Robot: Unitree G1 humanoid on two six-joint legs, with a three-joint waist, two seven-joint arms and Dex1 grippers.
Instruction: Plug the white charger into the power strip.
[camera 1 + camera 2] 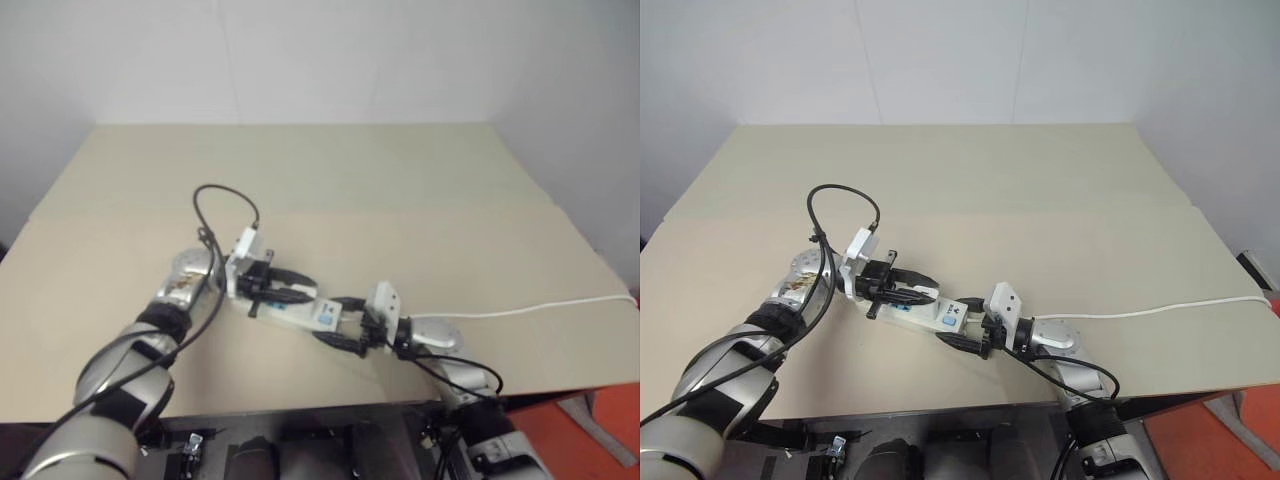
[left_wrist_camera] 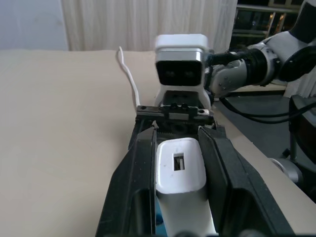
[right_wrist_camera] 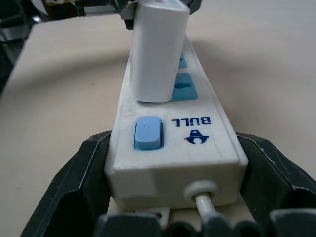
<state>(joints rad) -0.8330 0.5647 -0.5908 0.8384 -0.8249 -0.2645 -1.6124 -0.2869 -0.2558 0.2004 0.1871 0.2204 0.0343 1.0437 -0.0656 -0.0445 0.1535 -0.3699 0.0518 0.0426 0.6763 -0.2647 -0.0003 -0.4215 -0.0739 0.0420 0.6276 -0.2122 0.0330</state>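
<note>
While the right gripper (image 3: 173, 197) clamps the power strip (image 3: 175, 148), the left gripper (image 2: 177, 163), closed on the charger (image 2: 180, 168), seats it; letting go of the charger comes next.

power strip (image 3: 173, 143): near the table's (image 1: 400, 190) front edge
white charger (image 3: 157, 54): standing on the strip

My left gripper (image 2: 180, 163) covers the white charger's (image 2: 180, 170) sides, and the frame edge cuts off its lower body. In my right wrist view the charger hides part of the power strip's (image 3: 197, 143) sockets; the prongs cannot be seen. The cord (image 1: 530, 308) runs off the table's (image 1: 400, 190) edge.
</note>
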